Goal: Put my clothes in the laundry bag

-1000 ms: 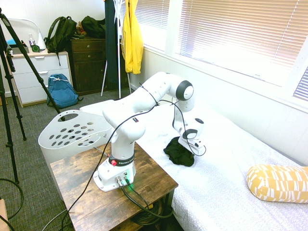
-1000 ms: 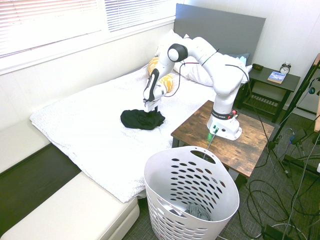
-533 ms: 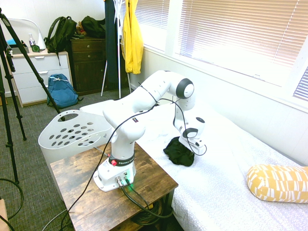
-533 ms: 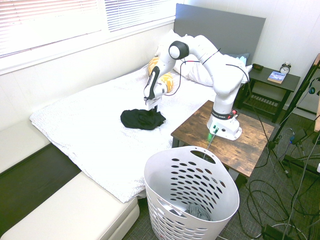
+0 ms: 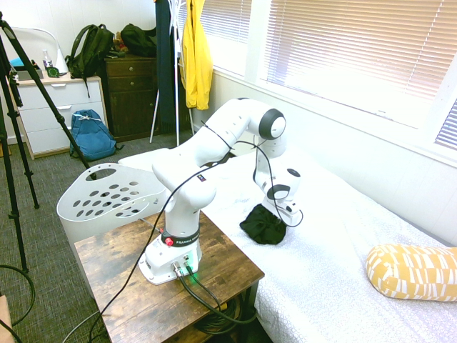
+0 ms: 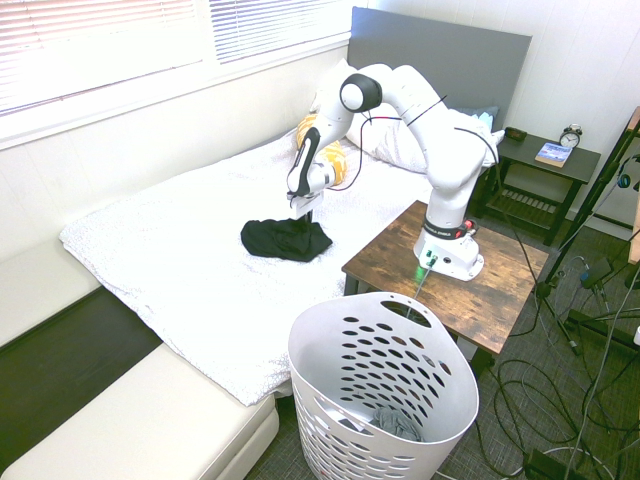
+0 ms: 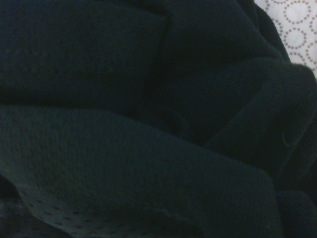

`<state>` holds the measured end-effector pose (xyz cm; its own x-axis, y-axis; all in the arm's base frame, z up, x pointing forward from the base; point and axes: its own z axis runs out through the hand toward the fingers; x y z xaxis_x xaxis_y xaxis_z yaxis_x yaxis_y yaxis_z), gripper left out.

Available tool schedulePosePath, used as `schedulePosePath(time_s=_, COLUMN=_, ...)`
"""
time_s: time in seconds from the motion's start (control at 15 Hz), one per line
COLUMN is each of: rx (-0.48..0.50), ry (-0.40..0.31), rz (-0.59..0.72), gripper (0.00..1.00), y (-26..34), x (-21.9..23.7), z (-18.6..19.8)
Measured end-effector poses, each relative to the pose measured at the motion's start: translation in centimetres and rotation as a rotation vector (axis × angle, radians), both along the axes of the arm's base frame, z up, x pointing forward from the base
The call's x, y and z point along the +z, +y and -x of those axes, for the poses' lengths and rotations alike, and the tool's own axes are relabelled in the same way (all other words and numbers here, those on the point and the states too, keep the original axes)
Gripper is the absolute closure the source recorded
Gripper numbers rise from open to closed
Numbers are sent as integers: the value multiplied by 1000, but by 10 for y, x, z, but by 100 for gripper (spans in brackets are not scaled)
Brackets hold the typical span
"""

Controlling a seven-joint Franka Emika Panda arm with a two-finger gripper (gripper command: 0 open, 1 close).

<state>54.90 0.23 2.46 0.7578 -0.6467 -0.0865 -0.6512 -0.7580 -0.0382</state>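
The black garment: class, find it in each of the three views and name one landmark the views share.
First exterior view: black garment right of centre, on the bed.
Second exterior view: left of centre, on the bed.
Wrist view: fills nearly the whole picture.
Shared landmark: the white bedspread.

The white arm (image 6: 420, 100) arches over, its tool (image 6: 305, 212) pointing straight down, fingers closed.

ext1: from table end | ext2: opposite, above basket | wrist: close on fabric
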Motion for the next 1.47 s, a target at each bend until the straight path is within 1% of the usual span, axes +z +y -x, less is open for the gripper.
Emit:
schedulePosePath(time_s=0.13, rx=1, ry=-11, rz=1, gripper=100, y=0, x=17, z=4)
schedulePosePath(time_s=0.33, rx=26, ry=-63, rz=18, gripper=100, y=9, x=74, z=-1)
schedulePosePath(time_s=0.47, rx=55, ry=-97, rz=41, gripper=100, y=27, x=133, z=-12)
schedulePosePath(time_s=0.6, rx=85, ry=-124, rz=70, gripper=100, y=48, x=193, z=-13)
schedulePosePath(time_s=0.8, rx=135, ry=-152, rz=109, gripper=100, y=86, x=274, z=4)
schedulePosePath(time_s=1.0, rx=212, ry=-158, rz=117, gripper=100, y=146, x=354, z=42)
schedulePosePath(time_s=1.13, rx=276, ry=-151, rz=103, gripper=100, y=187, x=410, z=82)
schedulePosePath(time_s=1.33, rx=374, ry=-144, rz=93, gripper=100, y=238, x=478, z=152)
schedulePosePath(time_s=1.47, rx=468, ry=-136, rz=100, gripper=100, y=281, x=518, z=218)
